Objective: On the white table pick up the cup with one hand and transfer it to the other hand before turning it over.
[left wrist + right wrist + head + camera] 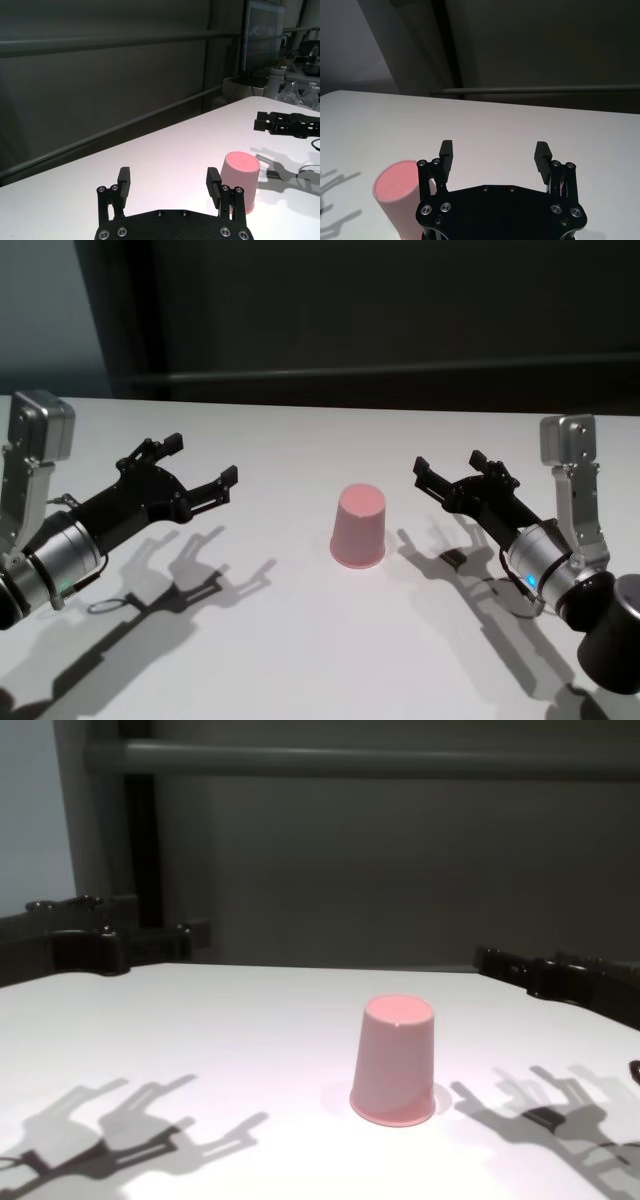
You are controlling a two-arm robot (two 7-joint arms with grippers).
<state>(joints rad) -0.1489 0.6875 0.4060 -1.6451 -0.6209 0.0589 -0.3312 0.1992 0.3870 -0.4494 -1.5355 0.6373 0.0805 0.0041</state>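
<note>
We see left gripper (205, 466) and right gripper (447, 469) released, hovering either side of the cup (359, 526). Chest view and head view show its rim down on the white table (200, 1050).

Left hand (195, 468), right hand (447, 468) open.

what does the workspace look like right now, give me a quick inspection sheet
surface: white table, matte, arm shadows on it
job's things: pink cup standing mouth down near the middle, untouched
clutter: nothing seen
grippers: left gripper open, hovering to the cup's left; right gripper open, hovering to its right; both apart from the cup
cables: thin black cable loop under the left arm
surroundings: dark wall behind the table; monitor and lab gear far off in the left wrist view
</note>
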